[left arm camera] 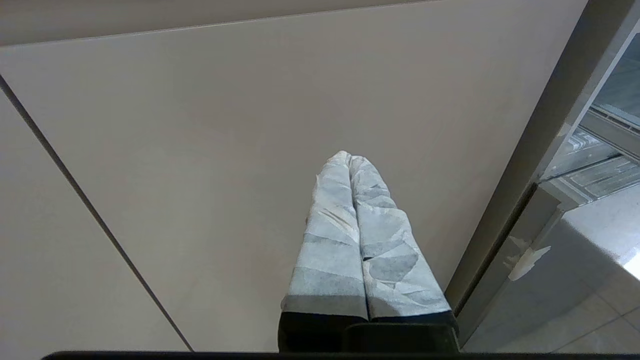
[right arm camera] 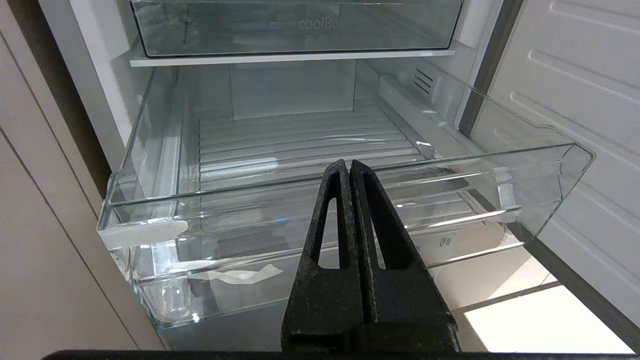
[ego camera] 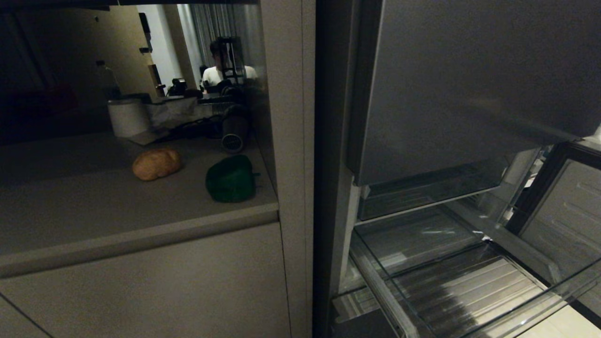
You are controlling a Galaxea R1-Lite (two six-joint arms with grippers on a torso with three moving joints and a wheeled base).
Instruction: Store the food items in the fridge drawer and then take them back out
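Both jaws are pressing fully together, holding nothing: the left gripper (left arm camera: 350,159) is facing a plain cabinet front (left arm camera: 225,150), the right gripper (right arm camera: 346,164) is hanging before the fridge drawer (right arm camera: 300,200). On the left, the tan food item (ego camera: 156,164) is lying on the counter (ego camera: 94,206), near the green pepper (ego camera: 231,179) and well back from the counter edge. On the right, the drawer is standing pulled out, its far corner being cut off in the head view.
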